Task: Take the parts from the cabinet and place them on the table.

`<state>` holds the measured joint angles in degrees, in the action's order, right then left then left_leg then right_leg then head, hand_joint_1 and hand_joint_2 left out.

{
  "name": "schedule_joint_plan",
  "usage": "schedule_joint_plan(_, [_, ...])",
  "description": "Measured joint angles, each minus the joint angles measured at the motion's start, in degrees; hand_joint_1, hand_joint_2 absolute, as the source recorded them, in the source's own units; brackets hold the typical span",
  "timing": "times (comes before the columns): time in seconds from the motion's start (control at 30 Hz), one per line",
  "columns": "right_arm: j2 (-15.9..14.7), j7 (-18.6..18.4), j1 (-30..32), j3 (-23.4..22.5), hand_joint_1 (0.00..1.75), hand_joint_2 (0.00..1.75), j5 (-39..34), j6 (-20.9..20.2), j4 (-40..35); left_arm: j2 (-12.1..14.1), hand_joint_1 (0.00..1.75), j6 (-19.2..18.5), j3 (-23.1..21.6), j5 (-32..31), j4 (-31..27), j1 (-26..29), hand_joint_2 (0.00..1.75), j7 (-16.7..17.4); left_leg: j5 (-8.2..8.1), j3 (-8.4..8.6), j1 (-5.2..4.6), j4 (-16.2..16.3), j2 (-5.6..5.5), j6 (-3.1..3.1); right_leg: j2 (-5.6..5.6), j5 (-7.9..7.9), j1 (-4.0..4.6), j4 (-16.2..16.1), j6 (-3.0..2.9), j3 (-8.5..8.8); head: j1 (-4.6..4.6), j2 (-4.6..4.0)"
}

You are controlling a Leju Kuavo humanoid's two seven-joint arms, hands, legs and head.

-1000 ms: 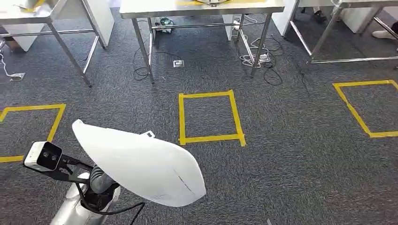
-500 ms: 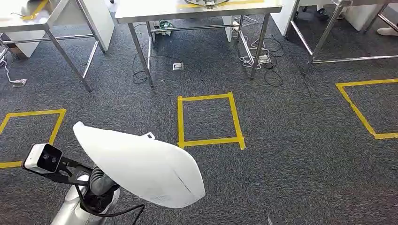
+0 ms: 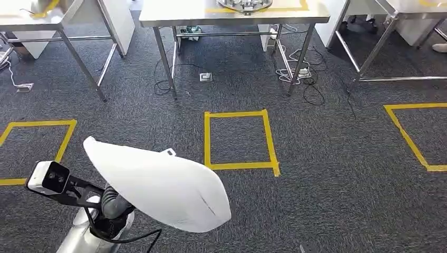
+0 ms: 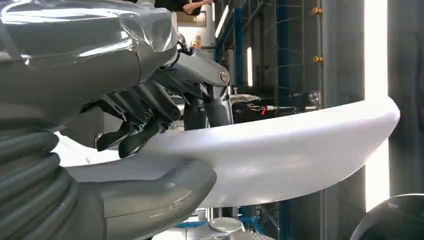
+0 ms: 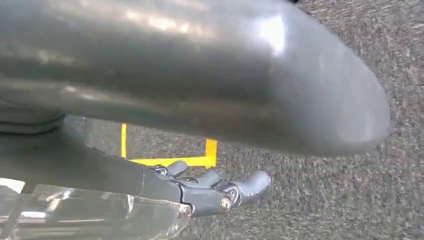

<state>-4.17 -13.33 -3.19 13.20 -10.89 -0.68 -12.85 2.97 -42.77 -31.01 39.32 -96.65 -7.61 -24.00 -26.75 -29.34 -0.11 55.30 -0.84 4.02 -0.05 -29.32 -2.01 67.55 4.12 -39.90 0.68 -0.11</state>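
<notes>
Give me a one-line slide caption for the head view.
Left hand carries a large white curved part over grey carpet, facing a yellow taped floor square and a steel table.

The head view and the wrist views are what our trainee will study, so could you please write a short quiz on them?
1. True or false: the left hand holds the white curved part.
2. What stands ahead of the yellow tape square: A) a steel table, B) a sofa, C) a ladder?
3. Fill in: the right hand hangs over grey ____.

Key: 1 true; 2 A; 3 carpet.
</notes>
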Motion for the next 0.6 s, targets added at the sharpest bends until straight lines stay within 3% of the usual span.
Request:
schedule_joint_plan(0.07, [-0.04,0.0,0.02,-0.07,0.0,0.0,0.22,-0.02,0.0,0.0,1.75,0.0,0.0,-0.15,0.0,-0.01,1.75,0.0,-1.54,0.55,0.17,0.74,-0.01,-1.02,-0.26,6.5,-0.71,-9.87,2.25,3.28,-0.15,0.0])
schedule_joint_plan(0.1, [-0.02,0.0,-0.08,-0.11,0.0,0.0,0.24,-0.11,0.0,0.04,1.75,0.0,0.02,-0.18,0.02,0.05,1.75,0.0,-2.42,1.08,0.11,1.48,-0.03,-1.37,-0.73,5.19,-0.33,-9.87,0.24,3.18,-0.15,0.0])
schedule_joint_plan(0.13, [-0.04,0.0,-0.18,-0.18,0.0,0.0,0.35,-0.11,0.0,0.07,1.75,0.0,0.04,-0.24,0.02,0.01,1.75,0.0,-2.78,0.35,-0.06,1.23,0.03,-1.87,-0.82,4.88,0.21,-9.52,-1.16,3.88,-0.06,0.0])
schedule_joint_plan(0.2, [-0.02,0.02,-0.05,-0.26,0.0,0.0,0.63,-0.13,0.0,0.07,1.75,0.0,0.04,-0.31,0.0,0.02,1.75,0.0,-2.93,1.34,0.18,1.95,0.11,-2.44,-0.45,5.38,0.11,-9.55,-2.5,4.02,-0.07,0.0])
schedule_joint_plan(0.23, [0.11,0.11,-0.12,-0.28,0.0,0.0,0.68,-0.11,-0.02,0.09,1.75,0.04,0.09,-0.31,-0.02,-0.01,1.75,-0.02,-2.93,0.98,0.39,2.6,0.15,-2.54,-0.09,5.24,-0.34,-9.5,-2.69,4.83,0.02,0.0])
schedule_joint_plan(0.27, [0.15,0.2,-0.12,-0.31,0.0,0.0,0.74,-0.13,-0.02,0.09,1.75,0.09,0.11,-0.33,-0.02,0.0,1.75,-0.02,-2.38,-0.1,0.54,4.94,0.34,-2.87,-0.14,4.88,-0.26,-9.68,-3.17,5.3,-0.11,0.0])
schedule_joint_plan(0.3, [0.15,0.24,-0.26,-0.33,0.0,0.0,0.83,-0.13,-0.02,0.09,1.75,0.13,0.11,-0.22,-0.07,-0.06,1.75,-0.17,-2.47,-2.47,0.59,8.84,0.52,-3.23,-0.1,4.47,-0.18,-9.68,-3.7,5.7,0.17,0.0])
schedule_joint_plan(0.33, [0.15,0.24,-0.35,-0.37,0.0,0.0,0.9,-0.13,-0.02,0.3,1.75,0.46,0.09,0.02,-0.04,0.05,1.75,-0.59,-3.69,-5.49,0.75,13.02,0.53,-3.64,-0.07,4.03,-0.12,-9.68,-3.87,6.03,0.15,0.0])
schedule_joint_plan(0.37, [0.18,0.24,-0.29,-0.46,0.0,0.0,0.92,-0.13,-0.02,0.63,1.75,0.57,0.02,0.15,0.02,0.35,1.75,-1.31,-6.05,-8.36,0.87,16.63,0.55,-3.93,0.05,3.52,-0.06,-9.67,-3.91,6.43,0.17,0.0])
schedule_joint_plan(0.4, [0.18,0.24,-0.15,-0.55,0.0,0.0,0.94,-0.13,-0.02,0.85,1.75,0.57,-0.04,0.15,0.09,0.75,1.75,-1.88,-8.11,-10.6,0.87,18.85,0.58,-4.07,0.14,2.99,0.04,-9.67,-3.94,6.98,0.2,0.0])
schedule_joint_plan(0.43, [0.18,0.24,-0.02,-0.63,0.0,0.0,1.07,-0.13,-0.02,1.18,1.75,0.57,-0.11,0.11,0.13,1.07,1.75,-2.27,-8.68,-11.82,0.87,19.0,0.58,-3.99,0.26,2.44,0.13,-9.67,-3.92,7.62,0.17,0.0])
schedule_joint_plan(0.47, [0.2,0.24,0.04,-0.68,0.0,0.0,1.09,-0.15,-0.02,1.46,1.75,0.57,-0.11,0.04,0.17,1.24,1.75,-2.45,-7.86,-11.96,0.85,17.19,0.59,-3.77,0.38,1.9,0.29,-9.67,-3.9,8.36,0.22,0.0])
schedule_joint_plan(0.5, [0.24,0.24,0.06,-0.7,0.0,0.0,1.12,-0.15,-0.02,1.6,1.75,0.57,-0.11,0.04,0.17,1.3,1.75,-2.58,-5.74,-11.2,0.76,13.71,0.59,-3.32,0.44,1.32,0.51,-9.69,-3.85,9.19,0.22,0.0])
schedule_joint_plan(0.53, [0.26,0.24,0.03,-0.7,0.0,0.0,1.18,-0.15,-0.02,1.66,1.75,0.57,-0.15,0.04,0.17,1.31,1.75,-2.69,-2.49,-9.89,0.59,9.12,0.62,-2.6,0.44,0.74,0.75,-9.74,-3.83,10.07,0.2,0.0])
schedule_joint_plan(0.57, [0.46,0.24,0.03,-0.72,0.0,0.0,1.18,-0.15,-0.02,1.79,1.75,0.57,-0.15,0.04,0.17,1.32,1.75,-2.75,2.37,-8.52,0.1,4.08,0.76,-1.33,0.42,0.11,0.8,-9.95,-3.83,10.68,0.15,0.0])
schedule_joint_plan(0.6, [0.83,0.24,-0.19,-0.72,0.0,0.0,1.2,-0.26,-0.02,2.06,1.75,0.57,-0.15,0.02,0.17,1.56,1.75,-2.78,4.75,-8.57,-0.33,3.73,0.1,-0.81,0.54,-0.33,1.08,-10.04,-3.48,11.31,-0.22,0.0])
